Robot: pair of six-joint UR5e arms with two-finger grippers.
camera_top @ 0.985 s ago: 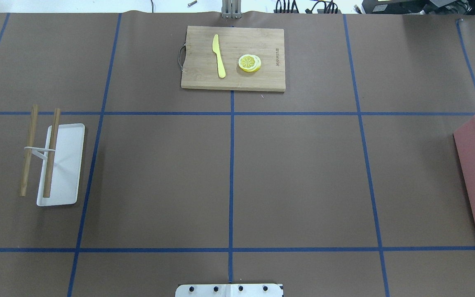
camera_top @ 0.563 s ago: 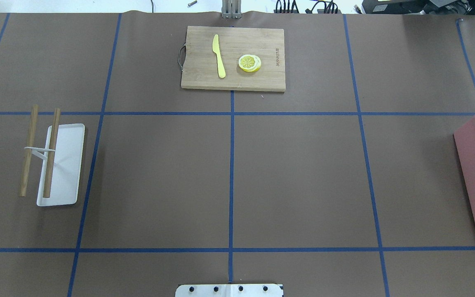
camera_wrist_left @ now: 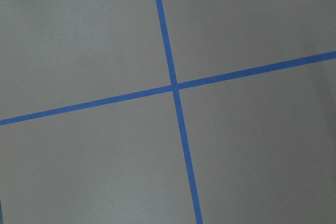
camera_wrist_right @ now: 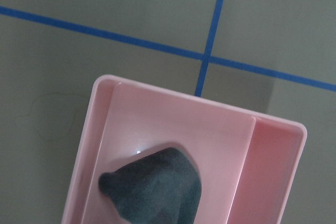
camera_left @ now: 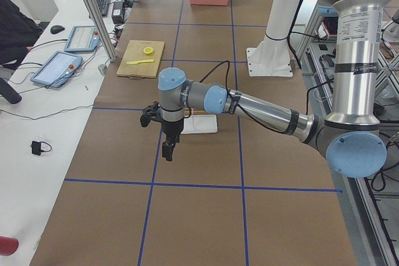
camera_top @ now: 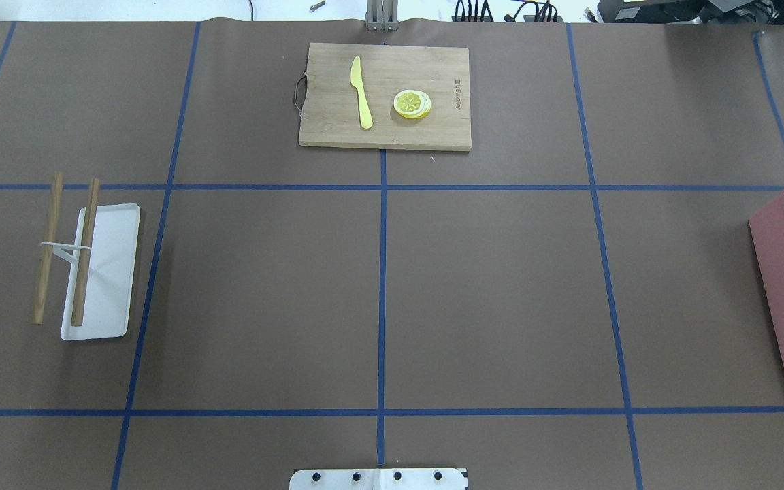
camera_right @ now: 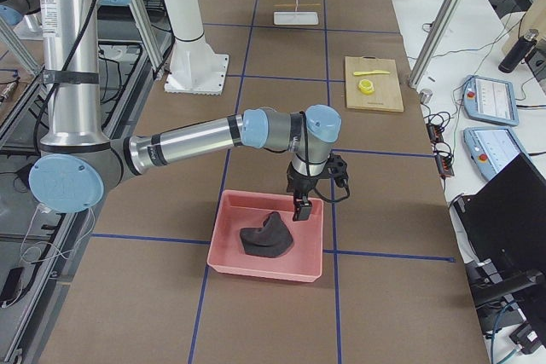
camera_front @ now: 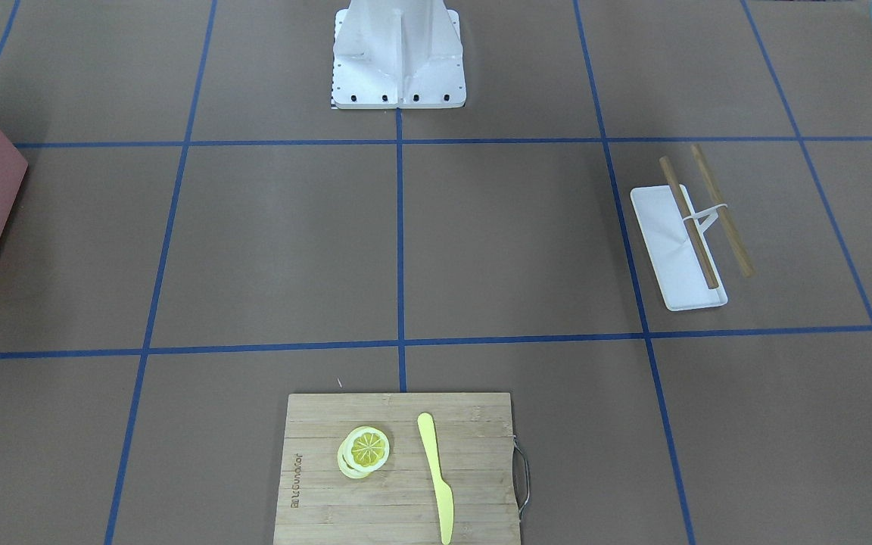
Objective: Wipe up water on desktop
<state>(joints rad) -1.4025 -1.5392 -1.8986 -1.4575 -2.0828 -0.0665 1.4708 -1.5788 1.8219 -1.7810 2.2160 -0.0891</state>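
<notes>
The desktop (camera_top: pixel 501 292) is a flat brown surface crossed by blue tape lines; I see no clear water on it. A dark cloth (camera_right: pixel 266 234) lies in a pink bin (camera_right: pixel 264 272) at the robot's right end, and it also shows in the right wrist view (camera_wrist_right: pixel 157 187). My right gripper (camera_right: pixel 300 206) hangs over the bin's far rim, just above the cloth; I cannot tell whether it is open or shut. My left gripper (camera_left: pixel 167 147) hovers over a tape line near the white tray; I cannot tell its state either.
A bamboo cutting board (camera_top: pixel 433 68) at the far middle carries a yellow knife (camera_top: pixel 362 95) and lemon slices (camera_top: pixel 412 104). A white tray (camera_top: pixel 113 272) with two wooden rods (camera_top: pixel 86 252) stands on the left. The robot base (camera_front: pixel 398 53) is at the near edge.
A dark shape inside the pink bin at the overhead view's right edge has shifted slightly. My right gripper has moved, though I cannot tell whether it has opened or closed; nothing else on the table has moved.
</notes>
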